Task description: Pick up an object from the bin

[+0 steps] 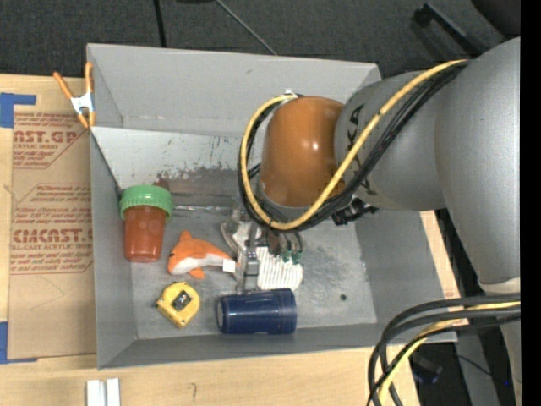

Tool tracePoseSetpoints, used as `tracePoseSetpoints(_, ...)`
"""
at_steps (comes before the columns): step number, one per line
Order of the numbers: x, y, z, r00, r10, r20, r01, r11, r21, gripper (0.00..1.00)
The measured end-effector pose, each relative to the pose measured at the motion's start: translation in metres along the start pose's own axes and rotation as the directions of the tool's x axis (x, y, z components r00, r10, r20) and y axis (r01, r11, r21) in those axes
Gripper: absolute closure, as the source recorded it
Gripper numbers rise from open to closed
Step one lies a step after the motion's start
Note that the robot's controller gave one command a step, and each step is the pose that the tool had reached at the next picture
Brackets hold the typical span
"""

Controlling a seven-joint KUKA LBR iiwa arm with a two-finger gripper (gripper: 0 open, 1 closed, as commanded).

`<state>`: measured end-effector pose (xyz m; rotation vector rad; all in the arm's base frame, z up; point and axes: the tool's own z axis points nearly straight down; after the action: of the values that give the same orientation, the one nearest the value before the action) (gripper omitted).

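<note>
**Q:** What does Fig. 1 show?

**A:** 1 grey metal bin (110, 328), seen from above. The arm enters over its right edge. The arm's orange cover (303, 150) and yellow-and-black cables (254, 142) hang over the middle of the floor.

**Q:** Where is the end effector?

**A:** The end effector (250, 276) is lowered close to the floor, slightly nearer the bottom edge than the top edge. It stands among 3 things. An orange-and-white fish toy (194, 256) lies just beside it on the left, its white tail pointing at the metal parts. A white ribbed piece (281, 271) lies just beside it on the right. A dark blue cylinder (256, 311) lies on its side directly below, along the bottom edge.

**Q:** Is it spread, pressed together, or pinching something?

**A:** That cannot be told, as the wrist and cover hide too much. Which of the 3 things it is over cannot be told either.

**Q:** What else lies in the bin?

**A:** An orange jar with a green lid (144, 222) lies near the left edge. A yellow tape measure (178, 303) lies towards the bottom-left corner, apart from the fish toy.
</note>
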<state>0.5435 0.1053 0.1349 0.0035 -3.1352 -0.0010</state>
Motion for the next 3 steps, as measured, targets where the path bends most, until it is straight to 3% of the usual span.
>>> tracePoseSetpoints(1, -0.002, 0.0, -0.005, 1.0, 0.001, 0.007, -0.001, 1.0, -0.001, 0.0)
tracePoseSetpoints(2, 0.006, -0.051, 0.06, 1.0, -0.006, 0.016, 0.006, 1.0, -0.001, 1.0)
tracePoseSetpoints(3, 0.006, -0.051, 0.06, 1.0, -0.006, 0.016, 0.006, 1.0, -0.001, 1.0)
